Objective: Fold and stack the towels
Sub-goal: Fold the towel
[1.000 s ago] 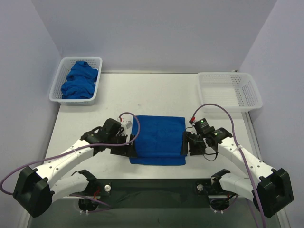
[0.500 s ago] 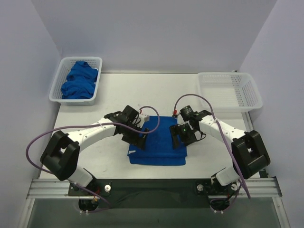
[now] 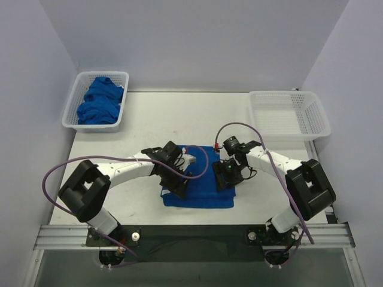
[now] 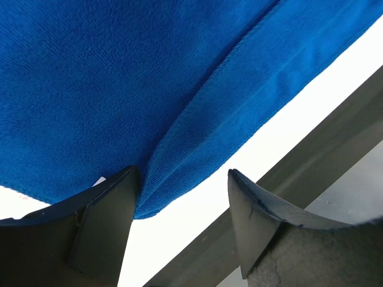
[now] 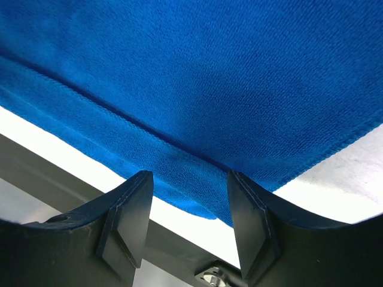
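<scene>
Left gripper (image 4: pixel 181 173) and right gripper (image 5: pixel 190 174) both spread at the folded towel (image 3: pixel 202 192) edge. We risk pinching one layer only, so the fold slips open.

A royal-blue towel (image 3: pixel 203 194) lay on a white table (image 3: pixel 179 119). More towels (image 3: pixel 99 104) of the same blue filled a white mesh basket (image 3: pixel 71 107) at far left. The basket (image 3: pixel 287 113) at far right was the same white mesh. White arms (image 3: pixel 125 169) with purple cables (image 3: pixel 49 179) ended in a black left gripper (image 4: pixel 181 173) and a black right gripper (image 5: pixel 188 176).
</scene>
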Motion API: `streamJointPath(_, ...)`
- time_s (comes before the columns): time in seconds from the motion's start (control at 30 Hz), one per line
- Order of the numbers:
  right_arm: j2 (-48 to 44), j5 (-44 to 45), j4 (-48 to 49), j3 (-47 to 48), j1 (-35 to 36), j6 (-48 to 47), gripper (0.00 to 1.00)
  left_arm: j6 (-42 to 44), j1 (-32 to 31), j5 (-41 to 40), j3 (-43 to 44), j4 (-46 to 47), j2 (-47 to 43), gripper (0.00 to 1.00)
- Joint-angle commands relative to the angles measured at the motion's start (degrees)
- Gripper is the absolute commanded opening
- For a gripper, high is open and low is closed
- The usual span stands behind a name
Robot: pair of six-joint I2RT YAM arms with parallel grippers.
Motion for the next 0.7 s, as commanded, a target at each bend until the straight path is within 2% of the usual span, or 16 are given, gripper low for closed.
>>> streamJointPath(0.0, 0.5, -0.1, -0.9, -0.5, 0.8, 0.3, 0.53, -0.2, -0.5, 1.3, -0.5, 3.2, 0.6, 0.71)
streamJointPath(0.2, 1.2, -0.3, -0.7, -1.0, 1.6, 1.1, 0.53, -0.2, -1.7, 2.3, -0.8, 3.6, 0.3, 0.70)
streamJointPath(0.4, 0.0, -0.5, -0.8, -1.7, 2.8, 2.2, 0.53, -0.6, -3.3, 3.9, -2.6, 3.7, -3.7, 0.69)
streamJointPath(0.67, -7.4, 3.8, -0.8, -4.6, 4.2, 6.7, 0.54, -0.4, -5.9, 6.9, -7.7, 4.9, -8.1, 0.69)
